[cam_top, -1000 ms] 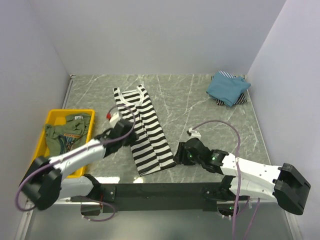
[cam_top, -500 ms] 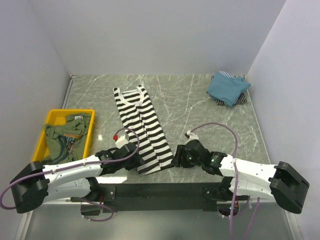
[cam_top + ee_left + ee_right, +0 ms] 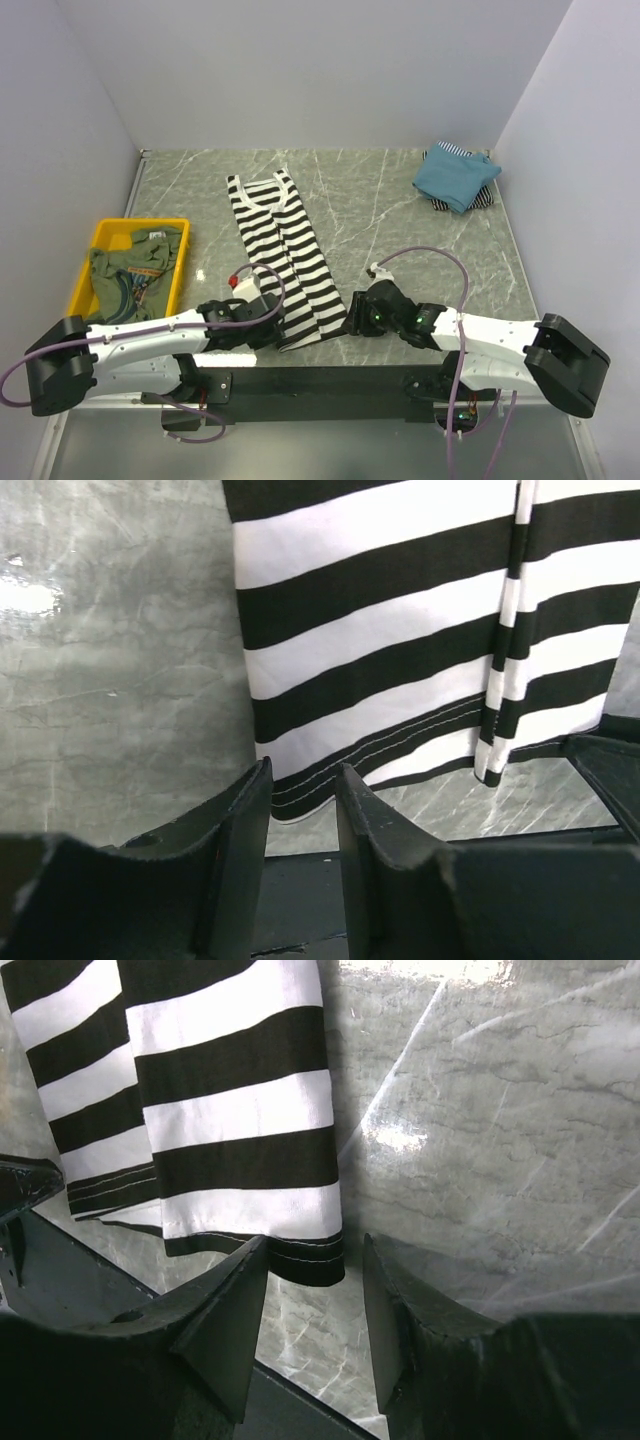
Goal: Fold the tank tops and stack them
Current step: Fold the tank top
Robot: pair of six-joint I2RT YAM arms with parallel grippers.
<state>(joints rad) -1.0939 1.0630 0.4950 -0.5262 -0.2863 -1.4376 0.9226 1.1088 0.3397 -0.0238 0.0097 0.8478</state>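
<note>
Left pincer [image 3: 303, 778], right pincer [image 3: 314, 1252] (both parted) at striped top [image 3: 285, 260] hem

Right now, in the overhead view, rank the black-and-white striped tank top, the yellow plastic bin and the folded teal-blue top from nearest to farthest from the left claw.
1. Black-and-white striped tank top, its hem right at the left claw.
2. Yellow plastic bin, at the left edge.
3. Folded teal-blue top, far right corner.

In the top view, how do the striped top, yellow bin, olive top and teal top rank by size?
1-2. Striped top and yellow bin: look alike, no clear order.
3. Olive top.
4. Teal top, farther from camera.
</note>
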